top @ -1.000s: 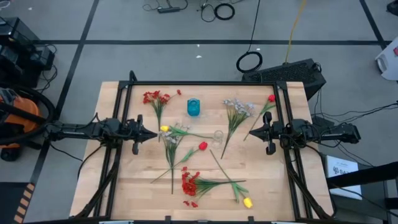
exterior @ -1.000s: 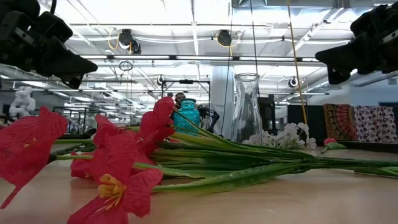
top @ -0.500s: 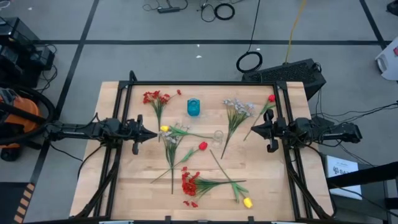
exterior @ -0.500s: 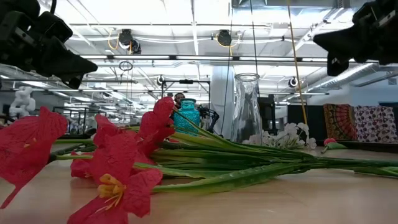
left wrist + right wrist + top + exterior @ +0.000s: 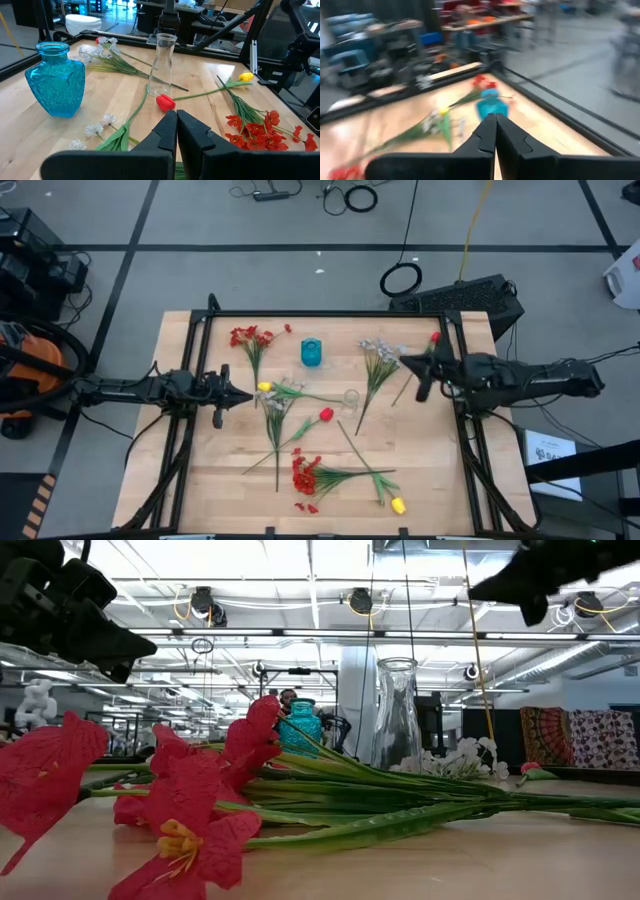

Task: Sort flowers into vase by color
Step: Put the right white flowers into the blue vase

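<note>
Flowers lie scattered flat across the worktop (image 5: 200,480). A white spray (image 5: 378,363) at 1 o'clock runs stem-down toward the middle, blossoms pointing away. The red tulip (image 5: 325,415) near centre points toward 2 o'clock, its stem trailing to 8. A yellow tulip (image 5: 398,505) at 5 o'clock has its stem running up toward 11. The blue vase (image 5: 312,352) stands at 12 o'clock, the glass vase (image 5: 350,397) at centre. The left gripper (image 5: 246,395), at 9 o'clock, and the right gripper (image 5: 404,361), at 2 o'clock over the white spray's blossoms, are both closed and empty.
</note>
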Available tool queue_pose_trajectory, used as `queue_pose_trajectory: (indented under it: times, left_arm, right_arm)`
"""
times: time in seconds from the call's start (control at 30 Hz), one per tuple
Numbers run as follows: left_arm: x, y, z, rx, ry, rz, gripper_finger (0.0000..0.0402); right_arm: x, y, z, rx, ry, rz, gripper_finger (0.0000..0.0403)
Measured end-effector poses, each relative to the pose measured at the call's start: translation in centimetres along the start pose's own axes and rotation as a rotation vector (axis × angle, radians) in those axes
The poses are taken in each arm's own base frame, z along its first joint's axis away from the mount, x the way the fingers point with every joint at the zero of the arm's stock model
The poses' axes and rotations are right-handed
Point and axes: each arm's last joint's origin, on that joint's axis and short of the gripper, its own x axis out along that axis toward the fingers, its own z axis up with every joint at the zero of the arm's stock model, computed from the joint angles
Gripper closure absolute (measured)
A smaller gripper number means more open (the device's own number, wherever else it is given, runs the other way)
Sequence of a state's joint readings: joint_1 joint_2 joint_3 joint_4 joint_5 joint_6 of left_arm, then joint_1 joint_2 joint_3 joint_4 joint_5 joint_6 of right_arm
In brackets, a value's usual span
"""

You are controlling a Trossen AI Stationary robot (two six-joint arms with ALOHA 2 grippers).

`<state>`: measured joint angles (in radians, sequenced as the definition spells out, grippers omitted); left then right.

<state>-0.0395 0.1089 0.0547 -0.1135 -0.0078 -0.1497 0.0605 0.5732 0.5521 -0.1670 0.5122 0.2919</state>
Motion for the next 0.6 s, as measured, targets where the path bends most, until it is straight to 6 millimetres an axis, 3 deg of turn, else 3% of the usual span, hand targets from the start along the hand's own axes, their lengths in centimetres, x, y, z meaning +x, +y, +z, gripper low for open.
queue_pose_trajectory:
  times: [0.3,0.6]
  left_arm:
    - [0.0,0.0,0.0,0.000,0.000,0.000,0.0384]
    - [0.0,0.0,0.0,0.000,0.000,0.000,0.0384]
  right_arm:
    - [4.1,2.7,5.1,0.140,0.090,-0.333,0.0403]
    - [8.5,2.6,7.5,0.310,0.246,-0.584,0.0403]
